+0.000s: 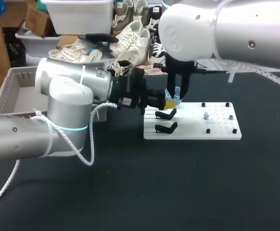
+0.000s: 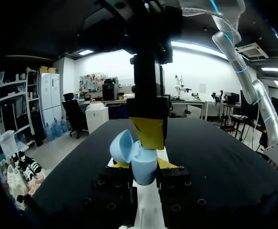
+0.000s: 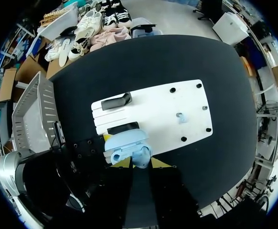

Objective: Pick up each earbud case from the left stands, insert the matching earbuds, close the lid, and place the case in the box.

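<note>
While the left hand (image 2: 144, 164) is clamped on the pale blue egg-shaped plastic earbud case (image 2: 142, 168), its lid tipped open, the case hangs just above the far left corner of the flat white board (image 1: 217, 129) on the black table (image 1: 178, 183). The right hand (image 3: 141, 162) points straight down into the open case; it is partly open. Two black wedge-shaped stands (image 1: 167, 114) sit at the board's left end.

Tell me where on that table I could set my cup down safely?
Free: the strip of table in front of the white board, and the stretch to its right. Crowded: the board's far left corner, where the left arm and right arm meet at the blue case, beside the stands.
</note>
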